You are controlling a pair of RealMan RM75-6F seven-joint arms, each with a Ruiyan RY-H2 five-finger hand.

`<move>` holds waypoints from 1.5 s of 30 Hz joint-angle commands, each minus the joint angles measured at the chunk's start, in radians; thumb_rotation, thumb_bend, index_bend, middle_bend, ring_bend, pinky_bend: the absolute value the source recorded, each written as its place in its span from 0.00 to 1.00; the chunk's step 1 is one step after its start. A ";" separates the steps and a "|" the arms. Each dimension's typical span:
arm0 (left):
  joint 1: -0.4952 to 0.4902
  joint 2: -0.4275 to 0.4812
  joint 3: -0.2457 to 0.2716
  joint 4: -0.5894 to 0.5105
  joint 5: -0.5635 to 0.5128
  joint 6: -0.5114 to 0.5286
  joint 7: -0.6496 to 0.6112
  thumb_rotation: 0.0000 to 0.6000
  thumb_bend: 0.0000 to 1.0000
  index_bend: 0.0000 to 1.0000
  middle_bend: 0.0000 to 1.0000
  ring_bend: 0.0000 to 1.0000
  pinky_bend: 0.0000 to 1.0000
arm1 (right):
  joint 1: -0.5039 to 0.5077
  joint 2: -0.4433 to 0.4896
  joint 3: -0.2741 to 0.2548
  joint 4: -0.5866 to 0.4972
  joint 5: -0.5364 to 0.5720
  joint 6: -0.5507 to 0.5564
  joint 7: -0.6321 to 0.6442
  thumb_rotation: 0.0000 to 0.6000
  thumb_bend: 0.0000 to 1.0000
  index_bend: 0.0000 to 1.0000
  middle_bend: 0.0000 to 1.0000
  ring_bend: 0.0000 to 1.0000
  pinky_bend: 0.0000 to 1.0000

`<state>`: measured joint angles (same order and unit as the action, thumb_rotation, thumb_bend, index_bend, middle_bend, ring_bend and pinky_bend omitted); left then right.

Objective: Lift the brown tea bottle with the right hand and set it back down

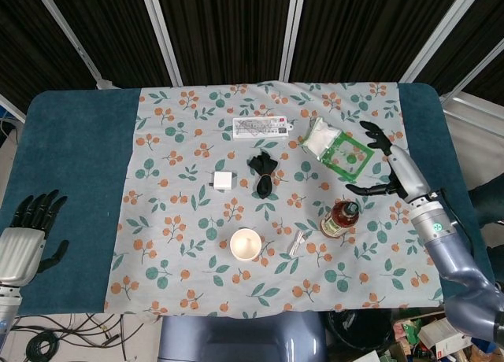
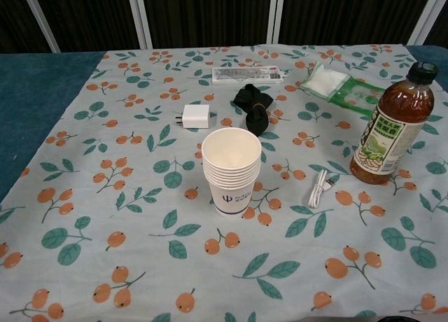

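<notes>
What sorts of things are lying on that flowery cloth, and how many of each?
Bottles: 1, the brown tea bottle
Paper cup stacks: 1
White chargers: 1
White cables: 1
Black fabric items: 1
Green-and-white packets: 1
Flat white printed packs: 1
Total: 7

On the counter (image 1: pixel 71 165) a stack of paper cups (image 2: pixel 232 171) stands near the center. At its 12 o'clock lie a black cloth (image 2: pixel 253 106) and a white charger (image 2: pixel 195 115); at 3 o'clock, a white cable (image 2: pixel 319 190).
</notes>
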<state>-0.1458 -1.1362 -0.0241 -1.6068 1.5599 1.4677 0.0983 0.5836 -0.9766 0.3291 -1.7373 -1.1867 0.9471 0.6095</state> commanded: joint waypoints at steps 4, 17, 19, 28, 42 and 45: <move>0.002 -0.002 -0.001 -0.001 -0.008 -0.001 0.008 1.00 0.38 0.03 0.00 0.00 0.00 | -0.081 0.009 -0.039 -0.004 -0.037 0.071 0.032 1.00 0.01 0.00 0.00 0.07 0.14; 0.003 -0.007 -0.003 -0.009 -0.021 -0.006 0.027 1.00 0.38 0.03 0.00 0.00 0.00 | -0.222 -0.116 -0.176 0.074 -0.214 0.215 0.139 1.00 0.01 0.00 0.00 0.07 0.14; 0.004 -0.006 -0.003 -0.011 -0.023 -0.005 0.028 1.00 0.38 0.03 0.00 0.00 0.00 | -0.231 -0.152 -0.195 0.098 -0.228 0.223 0.142 1.00 0.01 0.00 0.00 0.07 0.14; 0.006 -0.004 -0.006 -0.015 -0.027 -0.002 0.024 1.00 0.38 0.02 0.00 0.00 0.00 | -0.257 -0.321 -0.240 0.217 -0.239 0.235 0.155 1.00 0.01 0.00 0.01 0.07 0.14; 0.009 -0.008 -0.008 -0.010 -0.026 0.006 0.048 1.00 0.38 0.01 0.00 0.00 0.00 | -0.247 -0.544 -0.193 0.417 -0.170 0.222 0.161 1.00 0.01 0.00 0.04 0.07 0.14; 0.009 -0.009 -0.009 -0.010 -0.032 0.004 0.053 1.00 0.38 0.01 0.00 0.00 0.00 | -0.237 -0.565 -0.186 0.443 -0.168 0.204 0.189 1.00 0.01 0.00 0.05 0.07 0.14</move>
<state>-0.1367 -1.1450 -0.0326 -1.6169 1.5286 1.4719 0.1508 0.3414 -1.5323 0.1370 -1.3029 -1.3589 1.1585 0.7887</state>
